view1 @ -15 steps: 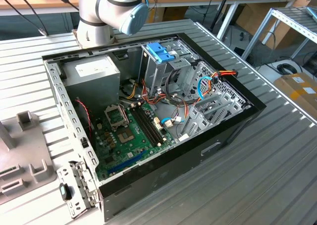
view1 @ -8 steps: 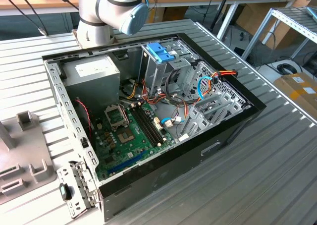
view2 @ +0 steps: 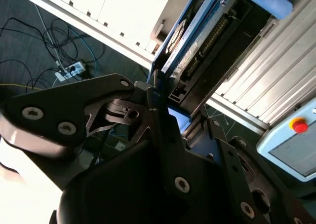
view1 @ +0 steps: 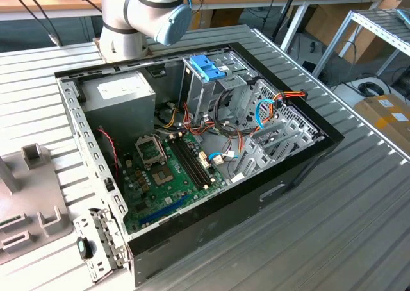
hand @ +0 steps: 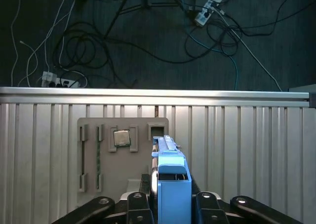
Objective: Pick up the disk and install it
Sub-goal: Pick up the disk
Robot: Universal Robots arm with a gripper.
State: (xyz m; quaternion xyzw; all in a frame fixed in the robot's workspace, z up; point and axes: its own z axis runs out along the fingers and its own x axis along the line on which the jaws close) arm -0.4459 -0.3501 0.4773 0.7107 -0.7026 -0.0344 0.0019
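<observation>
Matt ribbed metal table (view1: 359, 195), disk (hand: 173, 184) edged in smooth blue plastic

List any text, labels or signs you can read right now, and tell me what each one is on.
No text can be read.
White sticker on the power-supply box: print too small.
The disk, held in the claw: label seen at a steep angle, unreadable.
Chip in the grey tray: markings too small.

Blue-edged disk (hand: 171, 184), green motherboard (view1: 168, 175), silver ribbed table (view1: 359, 201), black case (view1: 282, 175)
</observation>
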